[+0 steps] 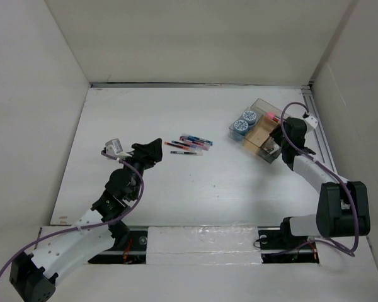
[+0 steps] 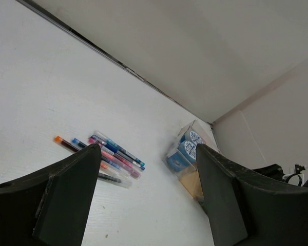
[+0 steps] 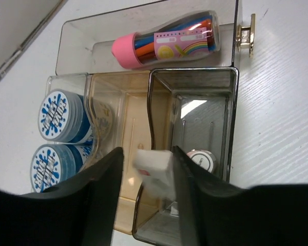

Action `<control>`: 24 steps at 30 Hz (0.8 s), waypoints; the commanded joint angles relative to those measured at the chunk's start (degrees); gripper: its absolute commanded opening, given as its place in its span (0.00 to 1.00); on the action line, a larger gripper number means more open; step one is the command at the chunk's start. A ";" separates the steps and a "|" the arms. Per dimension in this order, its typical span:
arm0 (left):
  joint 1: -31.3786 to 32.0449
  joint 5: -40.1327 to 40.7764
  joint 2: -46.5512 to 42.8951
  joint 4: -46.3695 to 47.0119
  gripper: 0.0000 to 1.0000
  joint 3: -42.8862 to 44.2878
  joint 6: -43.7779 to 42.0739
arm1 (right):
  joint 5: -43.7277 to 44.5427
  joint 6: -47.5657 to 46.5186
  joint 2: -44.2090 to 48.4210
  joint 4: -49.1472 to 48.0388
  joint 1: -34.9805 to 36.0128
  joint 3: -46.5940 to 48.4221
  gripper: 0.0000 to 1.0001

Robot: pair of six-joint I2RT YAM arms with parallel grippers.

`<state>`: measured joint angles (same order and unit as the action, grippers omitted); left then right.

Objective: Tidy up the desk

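One left hand [image 1: 156,151] above the desk [image 1: 195,195]

In the right wrist view the white block [image 3: 153,160] between the right tool's opening fingers is blurred, its lower end lost behind the fingers [image 3: 100,195]; those fingers also cover part of the lower blue tub [image 3: 47,166], the small red-rimmed round thing [image 3: 202,160] and the lower edge of the clear tray [image 3: 195,70]. In the left wrist view the wide-apart fingers [image 2: 66,195] of the left tool [image 2: 148,147] hide the near ends of some pens [image 2: 118,154] on the counter [image 2: 51,77]; their print is too small to read.
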<state>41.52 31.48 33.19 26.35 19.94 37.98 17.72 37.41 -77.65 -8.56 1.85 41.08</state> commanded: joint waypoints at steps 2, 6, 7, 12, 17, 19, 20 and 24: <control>-0.21 -0.55 -0.32 2.13 0.71 0.18 -0.18 | 2.68 1.97 2.59 -0.32 -1.06 0.94 0.57; -0.21 0.07 -0.14 1.78 0.71 0.27 -0.10 | -0.21 0.92 2.33 -0.06 -1.06 1.28 0.68; -0.21 -0.02 -0.32 1.60 0.71 0.36 -0.18 | -1.62 -0.22 2.32 -2.23 -1.06 1.20 0.60; -0.21 1.12 -0.93 1.60 0.70 -0.17 0.17 | -17.26 -11.64 -1.34 -12.18 10.07 1.88 0.07; -0.21 2.96 -3.65 1.95 0.60 -1.84 1.22 | -24.57 -20.60 -13.30 -4.02 20.29 13.92 0.04; -0.21 3.67 -5.06 1.60 0.56 -2.19 1.48 | -23.70 -22.54 -18.21 -0.43 24.32 19.70 0.16; -0.21 3.50 -5.33 2.04 0.55 -2.28 1.14 | -21.52 -23.60 -19.81 0.55 25.48 21.65 0.20; -0.21 2.53 -4.45 2.31 0.56 -1.76 0.61 | -18.07 -25.19 -27.10 6.53 28.29 31.32 0.46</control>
<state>41.52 33.74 28.56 26.37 17.72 38.83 -2.04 16.43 -102.59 -6.13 29.50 65.98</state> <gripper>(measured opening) 0.556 0.445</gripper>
